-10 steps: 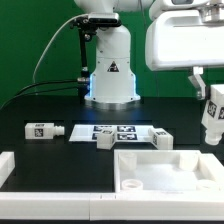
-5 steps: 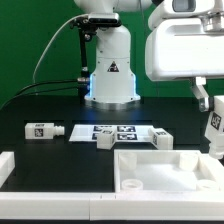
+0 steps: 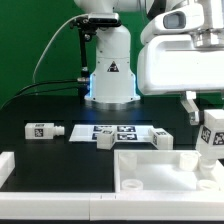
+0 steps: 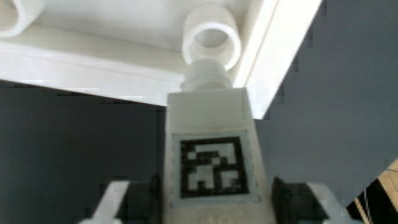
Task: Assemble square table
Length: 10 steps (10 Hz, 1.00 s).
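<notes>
The black counter [image 3: 40, 105] stands before a green backdrop [image 3: 30, 40], with the square table top [image 3: 160, 172] at its near edge toward the exterior view's right. The claw [image 3: 205, 118] grips one tagged leg [image 3: 209, 140] upright over the top's right side

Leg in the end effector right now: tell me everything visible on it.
The leg is a short white block, plastic by its look, with black-and-white square tags on at least two faces and a narrower stub at its far end. It hangs roughly upright, clamped between the fingers of the end effector, over the table top toward the exterior view's right. The stub points at a round socket in the top; whether it touches cannot be told. Nothing else touches it.
</notes>
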Tool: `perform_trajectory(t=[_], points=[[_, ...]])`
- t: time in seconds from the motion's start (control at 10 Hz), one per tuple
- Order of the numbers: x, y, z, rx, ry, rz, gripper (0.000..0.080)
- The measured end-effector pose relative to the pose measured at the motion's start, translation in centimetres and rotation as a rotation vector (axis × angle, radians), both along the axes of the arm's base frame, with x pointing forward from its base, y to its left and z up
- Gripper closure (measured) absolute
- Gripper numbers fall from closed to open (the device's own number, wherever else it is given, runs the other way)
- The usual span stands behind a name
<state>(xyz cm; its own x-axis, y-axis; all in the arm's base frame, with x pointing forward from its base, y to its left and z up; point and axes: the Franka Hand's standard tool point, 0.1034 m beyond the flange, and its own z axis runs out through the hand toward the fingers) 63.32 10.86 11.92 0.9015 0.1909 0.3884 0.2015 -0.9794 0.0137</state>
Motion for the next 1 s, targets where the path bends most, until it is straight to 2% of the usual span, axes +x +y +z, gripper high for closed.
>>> perform_trajectory(t=[1.0], points=[[-0.6, 0.3, -3.8, -0.006, -0.015, 0.008, 0.0509]])
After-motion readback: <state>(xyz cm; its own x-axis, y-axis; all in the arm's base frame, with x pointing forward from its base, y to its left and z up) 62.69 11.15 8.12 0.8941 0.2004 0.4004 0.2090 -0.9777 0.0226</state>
